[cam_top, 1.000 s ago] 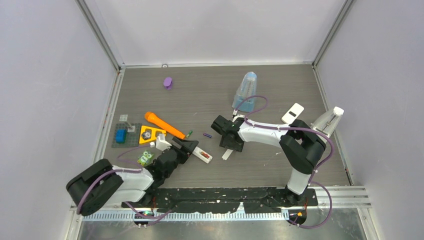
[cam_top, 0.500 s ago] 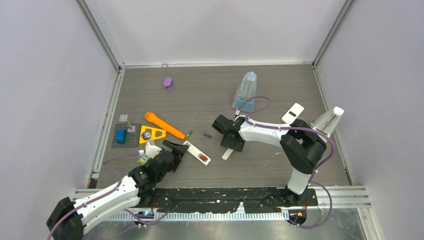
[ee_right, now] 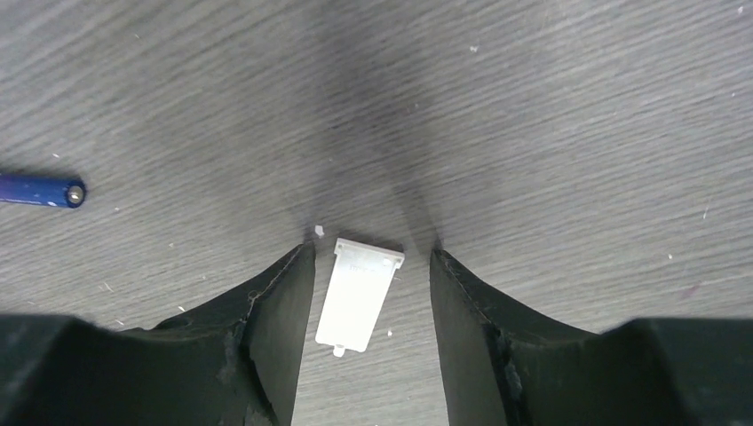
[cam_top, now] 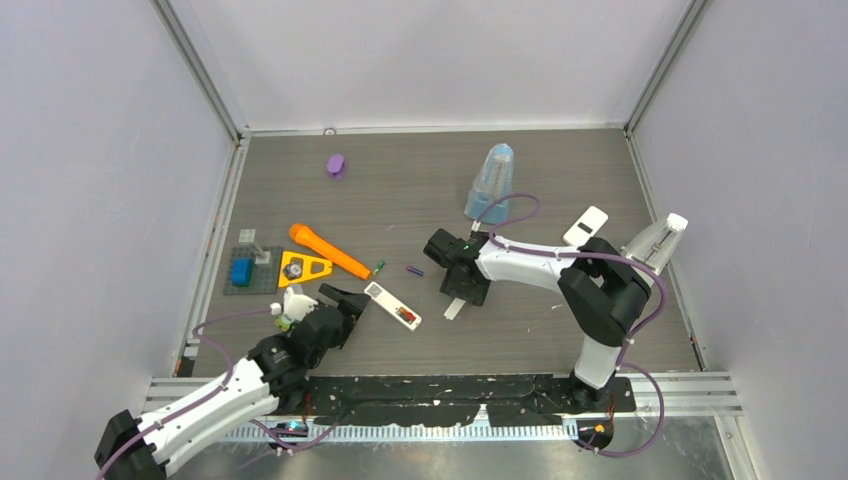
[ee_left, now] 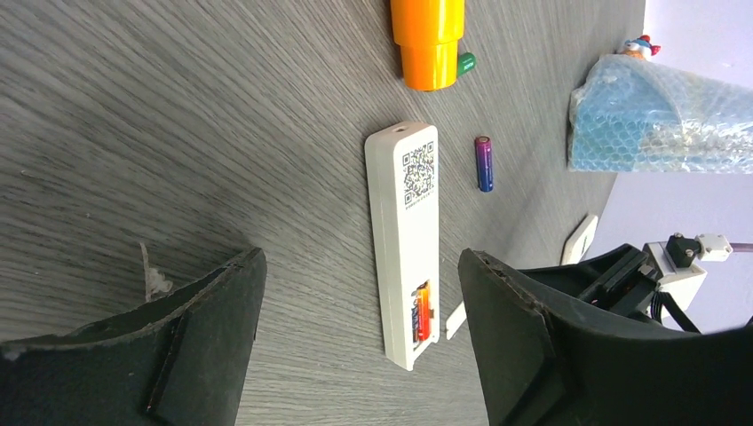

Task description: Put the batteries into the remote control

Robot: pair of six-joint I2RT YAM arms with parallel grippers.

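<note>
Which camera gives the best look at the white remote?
The left wrist view: the remote lies large in the middle, its QR label and a loaded battery plain. The top view shows it tiny; the right wrist view misses it.

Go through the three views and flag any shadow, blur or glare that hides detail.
Top external: even light, sharp, no glare. Left wrist: the remote is crisp, its QR code clear; the near fingers are dark and soft. Right wrist: a dim shadow band lies on the table beyond the battery cover; the purple battery is cut by the left edge.
</note>
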